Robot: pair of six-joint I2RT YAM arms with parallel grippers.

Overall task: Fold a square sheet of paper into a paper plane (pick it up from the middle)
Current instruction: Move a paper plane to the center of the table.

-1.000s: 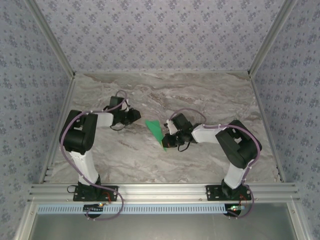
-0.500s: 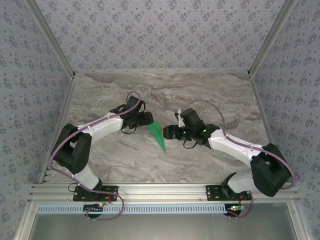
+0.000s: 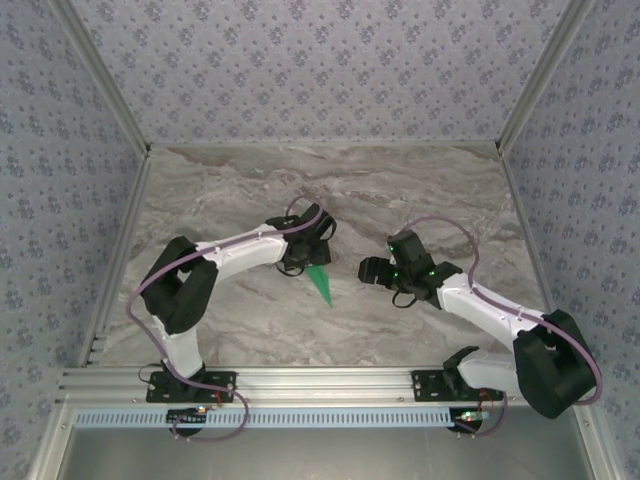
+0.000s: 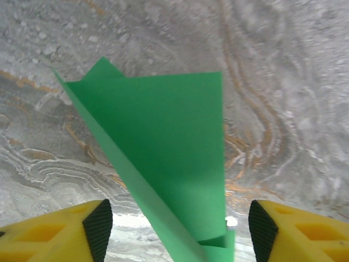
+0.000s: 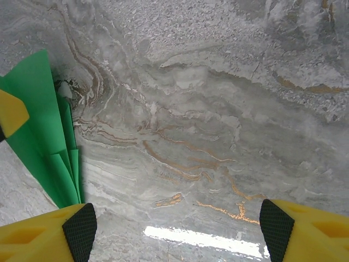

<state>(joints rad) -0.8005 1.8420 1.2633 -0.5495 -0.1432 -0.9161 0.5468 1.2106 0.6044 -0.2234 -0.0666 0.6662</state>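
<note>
Two left fingers (image 4: 65, 232) astride paper plane (image 4: 163, 153)

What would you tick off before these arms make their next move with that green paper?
1. Left gripper open: ok, its fingers stand wide apart on either side of the paper plane.
2. Right gripper open: ok, over bare table, with the plane off to its left.
3. Plane free of both grippers: ok, neither pinches it.
4. Plane resting on the table: ok in the top view.
5. Folds pressed flat: cannot tell; the layers look slightly fanned.
6. Grippers apart from each other: ok, a gap shows in the top view.
</note>
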